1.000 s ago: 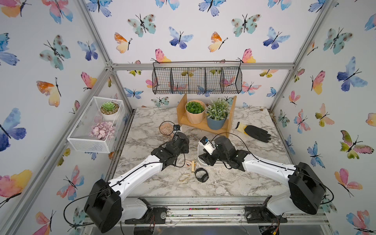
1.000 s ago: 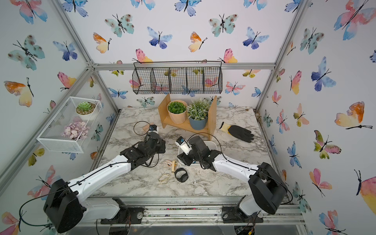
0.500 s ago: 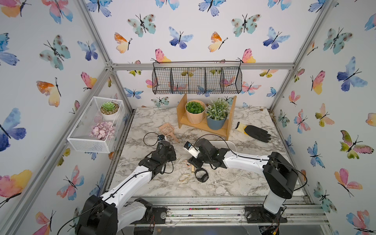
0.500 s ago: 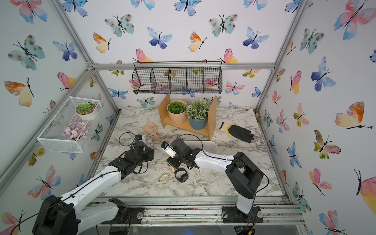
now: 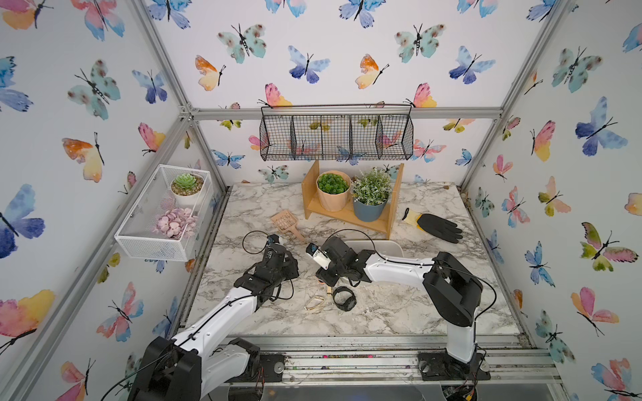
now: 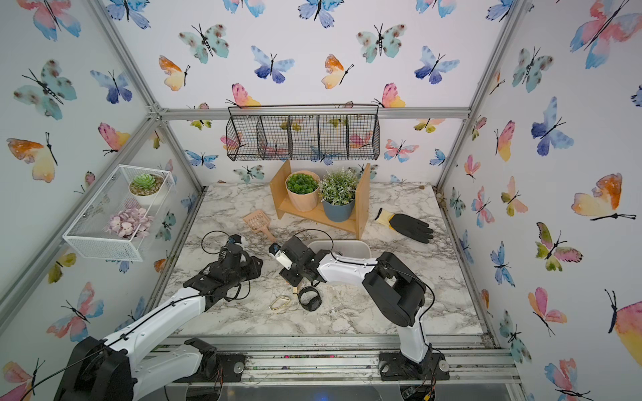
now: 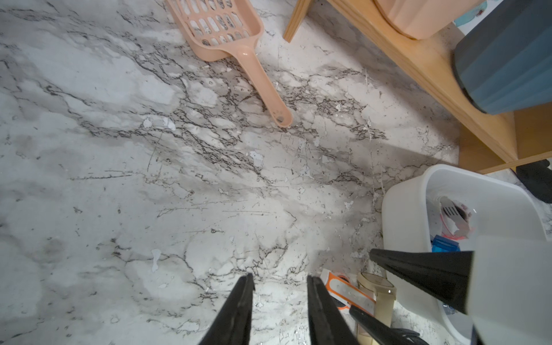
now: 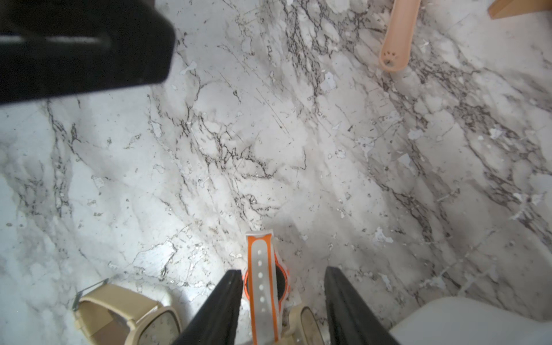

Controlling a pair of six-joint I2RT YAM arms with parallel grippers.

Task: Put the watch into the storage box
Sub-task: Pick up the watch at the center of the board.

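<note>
Right pincer (image 8: pixel 282 270) has advanced; watch (image 8: pixel 263 286) lies between its parted jaws.

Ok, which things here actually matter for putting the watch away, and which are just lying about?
For the job: orange-strapped watch, between the right gripper's open fingers; black watch; square beige watch; round beige watch; storage box.

Lying about: pink scoop; black glove; wooden shelf with two potted plants; black wire basket; white mesh basket.

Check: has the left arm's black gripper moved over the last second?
Yes. The left gripper has drawn back from the light wooden plant shelf toward the aluminium front rail, and slightly left.
</note>
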